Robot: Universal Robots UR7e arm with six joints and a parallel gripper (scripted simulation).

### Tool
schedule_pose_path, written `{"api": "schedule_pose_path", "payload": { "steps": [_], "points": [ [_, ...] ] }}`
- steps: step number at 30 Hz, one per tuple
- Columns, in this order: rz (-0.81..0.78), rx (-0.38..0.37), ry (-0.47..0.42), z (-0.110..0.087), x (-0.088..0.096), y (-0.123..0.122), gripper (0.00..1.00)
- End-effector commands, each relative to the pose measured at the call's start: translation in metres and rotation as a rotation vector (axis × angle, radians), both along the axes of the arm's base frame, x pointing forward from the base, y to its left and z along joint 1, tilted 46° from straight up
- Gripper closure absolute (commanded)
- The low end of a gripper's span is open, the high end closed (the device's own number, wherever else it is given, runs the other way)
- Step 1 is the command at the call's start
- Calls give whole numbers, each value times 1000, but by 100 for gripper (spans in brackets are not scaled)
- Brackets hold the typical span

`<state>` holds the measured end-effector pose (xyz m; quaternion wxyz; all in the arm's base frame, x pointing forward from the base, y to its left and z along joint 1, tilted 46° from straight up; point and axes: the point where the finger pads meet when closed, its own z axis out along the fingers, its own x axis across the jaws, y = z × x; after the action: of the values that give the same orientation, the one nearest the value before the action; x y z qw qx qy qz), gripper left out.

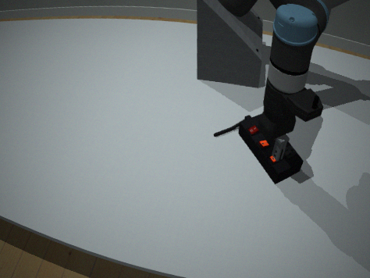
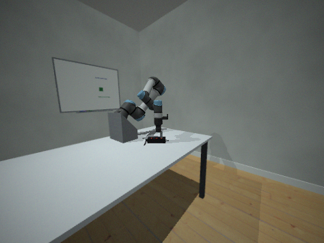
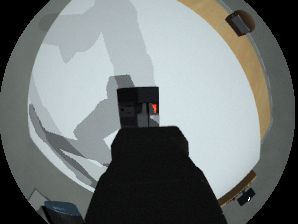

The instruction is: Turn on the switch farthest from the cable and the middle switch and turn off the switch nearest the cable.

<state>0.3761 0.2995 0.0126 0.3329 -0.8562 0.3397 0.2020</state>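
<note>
A black power strip (image 1: 270, 151) lies flat on the grey table, its cable (image 1: 227, 130) running off to the left. It has three red-orange switches: the one nearest the cable (image 1: 253, 129), the middle one (image 1: 264, 143) and the farthest one (image 1: 272, 158). My gripper (image 1: 279, 153) is shut with nothing between its fingers. Its tips stand right at the farthest switch, touching or just above it. In the wrist view the fingers cover most of the strip, and one orange switch (image 3: 153, 107) shows beside them. The strip also shows small in the exterior view (image 2: 156, 139).
The grey robot pedestal (image 1: 228, 47) stands behind the strip. The table's edge (image 1: 117, 258) curves along the front. A whiteboard (image 2: 86, 86) hangs on the far wall.
</note>
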Motion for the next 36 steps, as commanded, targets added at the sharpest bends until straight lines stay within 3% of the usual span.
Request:
{"api": "schedule_pose_path", "payload": {
  "steps": [1,20,36],
  "points": [
    [1,2,2,0,-1,1,100],
    [1,2,2,26,4,-26,100],
    [1,2,2,27,4,-27,100]
  ]
}}
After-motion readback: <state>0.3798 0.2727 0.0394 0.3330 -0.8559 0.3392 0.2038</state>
